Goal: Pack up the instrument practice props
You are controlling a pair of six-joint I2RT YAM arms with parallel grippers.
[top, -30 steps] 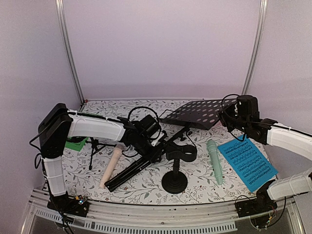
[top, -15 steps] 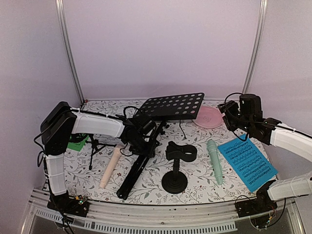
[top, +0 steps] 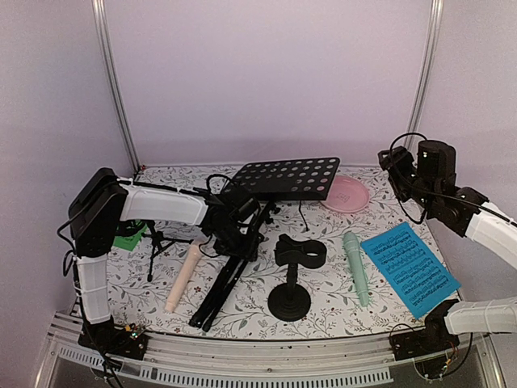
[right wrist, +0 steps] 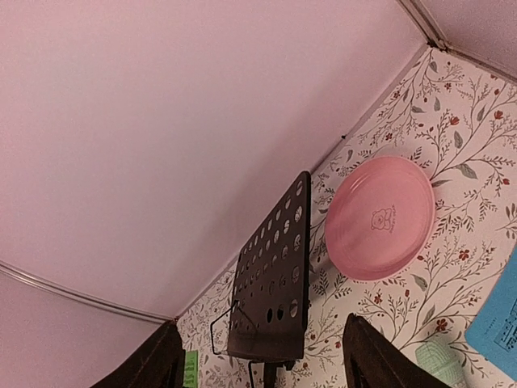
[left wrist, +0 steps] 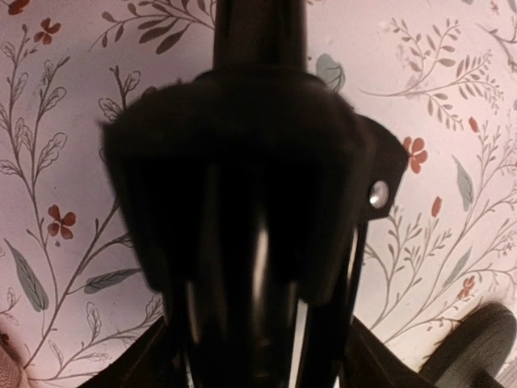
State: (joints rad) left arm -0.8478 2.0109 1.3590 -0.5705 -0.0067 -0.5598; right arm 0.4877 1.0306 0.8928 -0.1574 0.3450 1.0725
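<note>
L gripper (top: pixel 234 225) jaws are letting go of the black tripod music stand (top: pixel 291 178) at its pole, on the desk (top: pixel 331 317), tray tilting rearward. R gripper (right wrist: pixel 260 360) jaws are hanging spread, empty. Imo: done laying it down, steering clear of the mic holder (top: pixel 291 275) just beside.

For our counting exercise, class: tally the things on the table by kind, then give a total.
Music stand: 1
Pages: 2, blue, green
Mics: 2, beige, mint
Mic holders: 2, middle, left
Plate: 1
Total: 8
</note>
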